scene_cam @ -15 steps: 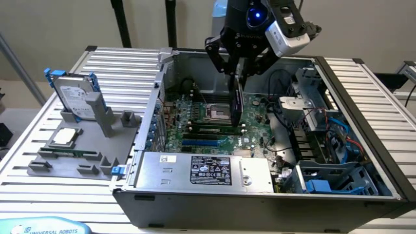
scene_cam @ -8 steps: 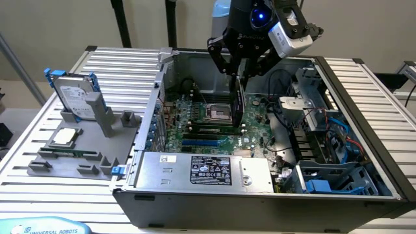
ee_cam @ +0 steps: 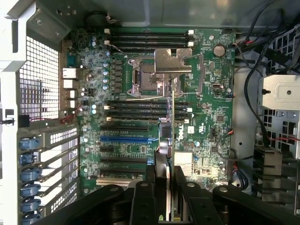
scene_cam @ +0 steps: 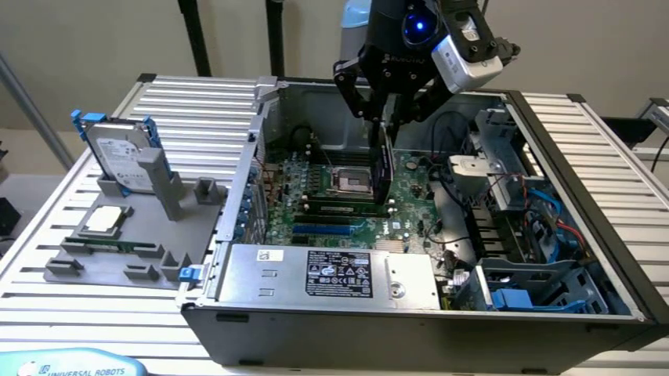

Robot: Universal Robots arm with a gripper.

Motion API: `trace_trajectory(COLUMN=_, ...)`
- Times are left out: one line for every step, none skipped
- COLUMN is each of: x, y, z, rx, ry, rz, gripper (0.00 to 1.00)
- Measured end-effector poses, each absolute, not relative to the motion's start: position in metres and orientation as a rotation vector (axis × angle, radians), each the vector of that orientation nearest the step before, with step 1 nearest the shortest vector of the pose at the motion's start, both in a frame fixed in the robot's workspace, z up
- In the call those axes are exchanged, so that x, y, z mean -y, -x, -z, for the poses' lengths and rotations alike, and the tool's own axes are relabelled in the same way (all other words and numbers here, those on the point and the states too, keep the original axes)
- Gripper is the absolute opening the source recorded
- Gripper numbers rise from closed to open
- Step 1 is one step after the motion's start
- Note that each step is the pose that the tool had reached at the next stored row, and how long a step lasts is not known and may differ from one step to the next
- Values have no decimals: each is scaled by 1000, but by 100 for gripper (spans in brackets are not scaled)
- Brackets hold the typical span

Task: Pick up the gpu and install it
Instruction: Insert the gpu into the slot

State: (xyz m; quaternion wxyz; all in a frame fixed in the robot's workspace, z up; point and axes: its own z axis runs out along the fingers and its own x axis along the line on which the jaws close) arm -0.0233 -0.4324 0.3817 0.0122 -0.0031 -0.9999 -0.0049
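hand (scene_cam: 389, 117) was clamped on the top edge of the gpu (scene_cam: 385, 168), fingers narrowed onto it. the card hung upright, edge-on, inside the open computer case (scene_cam: 418, 321), over the motherboard (scene_cam: 313, 196), just at 3 o'clock of the cpu socket (scene_cam: 348, 182) in the exterior view. whether its lower edge touched the board could not be told. at 9 o'clock of the case, on the bench (scene_cam: 199, 102), a grey holder (scene_cam: 105, 266) carried a hard drive (scene_cam: 115, 157) with blue rails.
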Motion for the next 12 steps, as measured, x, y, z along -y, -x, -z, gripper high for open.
trace_trajectory(x=432, y=23, z=-382, rx=3117, ry=10, rz=15, gripper=26)
trace_trajectory(x=432, y=23, z=-382, rx=3117, ry=10, rz=15, gripper=26)
trace_trajectory(x=432, y=23, z=-382, rx=3117, ry=10, rz=15, gripper=26)
trace_trajectory(x=432, y=23, z=-382, rx=3117, ry=8, rz=15, gripper=26)
trace_trajectory(x=432, y=24, z=-381, rx=3117, ry=-6, rz=15, gripper=26)
trace_trajectory(x=432, y=24, z=-381, rx=3117, ry=-34, rz=15, gripper=26)
trace_trajectory(x=432, y=24, z=-381, rx=3117, ry=-65, rz=14, gripper=26)
trace_trajectory(x=432, y=24, z=-380, rx=3116, ry=-93, rz=14, gripper=26)
trace_trajectory(x=432, y=24, z=-380, rx=3115, ry=-121, rz=14, gripper=26)
trace_trajectory(x=432, y=24, z=-379, rx=3113, ry=-148, rz=13, gripper=26)
trace_trajectory(x=432, y=24, z=-379, rx=3112, ry=-176, rz=13, gripper=26)
trace_trajectory(x=432, y=24, z=-379, rx=3110, ry=-205, rz=12, gripper=26)
